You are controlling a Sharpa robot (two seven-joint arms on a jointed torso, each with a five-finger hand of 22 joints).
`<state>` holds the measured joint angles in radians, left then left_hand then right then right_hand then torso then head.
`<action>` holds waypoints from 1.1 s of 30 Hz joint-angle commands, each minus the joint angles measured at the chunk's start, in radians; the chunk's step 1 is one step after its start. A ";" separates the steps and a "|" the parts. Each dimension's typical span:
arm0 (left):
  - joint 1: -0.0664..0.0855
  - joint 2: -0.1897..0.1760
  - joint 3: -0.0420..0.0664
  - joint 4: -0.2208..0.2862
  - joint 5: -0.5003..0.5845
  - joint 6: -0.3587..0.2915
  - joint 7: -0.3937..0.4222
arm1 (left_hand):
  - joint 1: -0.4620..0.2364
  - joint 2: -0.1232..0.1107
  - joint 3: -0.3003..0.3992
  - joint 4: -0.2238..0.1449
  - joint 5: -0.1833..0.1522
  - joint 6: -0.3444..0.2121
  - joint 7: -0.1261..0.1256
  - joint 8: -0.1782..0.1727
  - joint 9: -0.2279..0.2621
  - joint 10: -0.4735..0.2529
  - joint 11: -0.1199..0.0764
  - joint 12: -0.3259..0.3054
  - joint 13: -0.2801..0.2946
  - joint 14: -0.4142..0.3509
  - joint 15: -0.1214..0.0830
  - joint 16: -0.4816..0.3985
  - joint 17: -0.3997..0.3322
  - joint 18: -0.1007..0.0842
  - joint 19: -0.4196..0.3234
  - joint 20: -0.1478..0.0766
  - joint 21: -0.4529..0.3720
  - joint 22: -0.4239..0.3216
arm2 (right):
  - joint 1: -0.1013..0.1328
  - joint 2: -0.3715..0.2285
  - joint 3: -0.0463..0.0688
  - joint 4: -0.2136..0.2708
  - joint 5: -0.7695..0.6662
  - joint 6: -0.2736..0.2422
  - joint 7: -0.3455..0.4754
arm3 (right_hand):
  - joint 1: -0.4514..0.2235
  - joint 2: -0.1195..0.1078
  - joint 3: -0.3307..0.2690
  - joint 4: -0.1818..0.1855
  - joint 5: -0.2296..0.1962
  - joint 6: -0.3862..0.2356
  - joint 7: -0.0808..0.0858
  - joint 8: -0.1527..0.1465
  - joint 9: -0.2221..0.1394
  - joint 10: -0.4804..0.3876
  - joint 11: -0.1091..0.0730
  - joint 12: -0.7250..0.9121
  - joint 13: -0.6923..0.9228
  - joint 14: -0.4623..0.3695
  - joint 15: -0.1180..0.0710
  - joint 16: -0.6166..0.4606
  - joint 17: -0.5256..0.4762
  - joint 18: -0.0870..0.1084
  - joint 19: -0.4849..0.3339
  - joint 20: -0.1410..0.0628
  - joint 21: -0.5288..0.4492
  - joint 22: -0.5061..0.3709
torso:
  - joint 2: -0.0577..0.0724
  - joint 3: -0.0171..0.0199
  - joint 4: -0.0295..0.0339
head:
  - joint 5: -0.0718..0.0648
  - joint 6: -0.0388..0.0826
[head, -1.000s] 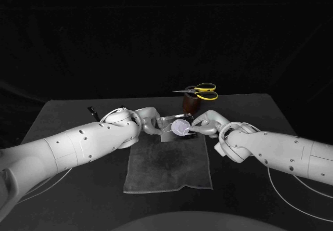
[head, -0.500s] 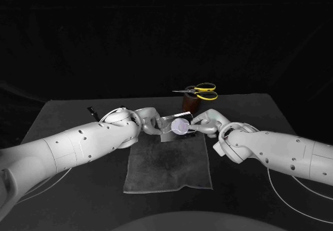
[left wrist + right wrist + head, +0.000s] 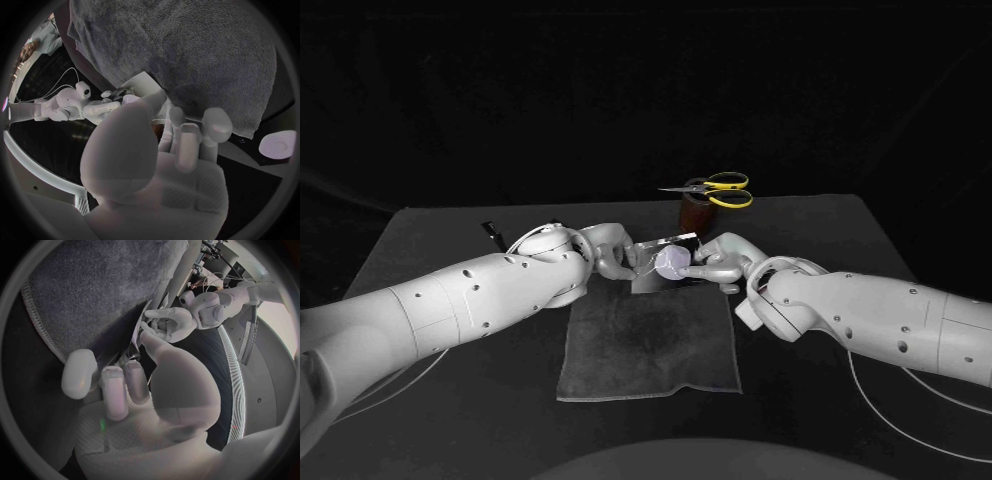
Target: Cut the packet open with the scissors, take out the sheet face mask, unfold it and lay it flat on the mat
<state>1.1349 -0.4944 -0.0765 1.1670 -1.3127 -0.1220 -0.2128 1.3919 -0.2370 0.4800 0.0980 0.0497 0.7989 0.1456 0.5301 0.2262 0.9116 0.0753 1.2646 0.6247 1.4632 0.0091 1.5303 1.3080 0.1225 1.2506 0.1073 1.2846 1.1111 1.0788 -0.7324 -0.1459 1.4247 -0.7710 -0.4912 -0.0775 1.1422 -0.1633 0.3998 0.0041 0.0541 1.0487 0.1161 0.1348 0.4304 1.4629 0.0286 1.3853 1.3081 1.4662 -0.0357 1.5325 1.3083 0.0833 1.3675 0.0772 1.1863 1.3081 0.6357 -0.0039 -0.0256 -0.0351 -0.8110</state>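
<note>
The left hand (image 3: 609,256) clamps the flat silvery foil packet (image 3: 648,277) above the dark grey cloth mat's (image 3: 651,345) far edge, probably steadying it so the right hand (image 3: 718,264) can work at its mouth. Whether that hand grips anything I cannot tell. Yellow-handled scissors (image 3: 715,188) rest on a brown holder (image 3: 695,215) beyond, apparently finished with.

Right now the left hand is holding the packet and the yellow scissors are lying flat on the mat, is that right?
Not quite. The left hand does hold the packet, but the scissors are not on the mat. They rest on top of the brown holder beyond the mat's far end. The head view shows this.
</note>
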 commanded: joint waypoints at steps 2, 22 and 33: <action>-0.013 -0.001 -0.010 0.001 0.003 0.076 -0.032 | -0.003 0.009 -0.002 0.003 -0.002 0.003 0.006 0.000 0.001 0.009 0.000 0.003 0.000 0.017 0.002 0.003 0.024 -0.014 0.006 0.000 0.003 0.002 | 0.000 0.012 0.001 -0.001 -0.005 0.026 -0.001 | 0.013 0.015 0.001 -0.008 -0.004 0.001 -0.002 -0.002 -0.001 0.050 0.004 0.000 0.157 0.085 0.005 -0.002 0.214 0.008 -0.008 0.001 0.000 0.083 | 0.000 -0.0007 0.0009 | 0.000 0.001; -0.013 -0.082 -0.003 0.078 0.154 -0.123 0.156 | 0.017 0.014 0.018 0.009 -0.002 -0.018 0.005 0.007 -0.003 -0.121 0.002 -0.123 -0.138 -0.164 0.006 -0.092 -0.306 0.048 -0.239 0.007 -0.214 -0.287 | 0.026 -0.043 0.003 0.085 -0.132 -0.077 0.055 | 0.105 0.124 0.155 -0.107 -0.005 0.094 -0.051 0.087 0.047 0.087 -0.041 0.099 0.213 0.104 -0.034 0.036 0.259 -0.009 0.042 -0.036 0.079 0.125 | -0.002 -0.0001 -0.0013 | -0.008 0.013; 0.010 -0.231 0.030 0.256 0.415 -0.167 0.318 | 0.030 0.011 0.049 0.005 -0.001 -0.033 0.019 0.028 -0.004 -0.148 0.020 -0.279 -0.252 -0.409 0.023 -0.270 -0.684 0.061 -0.326 0.023 -0.350 -0.399 | 0.074 -0.074 0.003 0.152 -0.498 0.143 -0.058 | 0.092 0.116 0.176 -0.122 -0.006 0.095 -0.052 0.098 0.054 0.090 -0.042 0.105 0.216 0.104 -0.034 0.037 0.261 -0.012 0.048 -0.038 0.089 0.131 | -0.004 0.0008 -0.0004 | -0.004 0.032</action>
<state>1.1366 -0.7124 -0.0513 1.3991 -1.0399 -0.2582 0.0136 1.4125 -0.2273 0.5220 0.1033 0.0497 0.7717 0.1657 0.5521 0.2234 0.7628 0.0947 0.9900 0.3766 1.0589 0.0310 1.2645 0.6309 0.1741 0.9254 0.1285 0.9392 0.7131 1.1464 -0.8052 -0.1436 1.5670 -1.0647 -0.4840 -0.0780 1.2406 -0.0466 0.5726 -0.1190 0.0458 1.1401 0.0636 0.2285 0.4517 1.4634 -0.0071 1.4853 1.3081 1.4666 -0.0647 1.5636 1.3081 0.0821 1.4074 0.0375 1.2719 1.3081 0.6329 -0.0040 -0.0265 -0.0432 -0.7841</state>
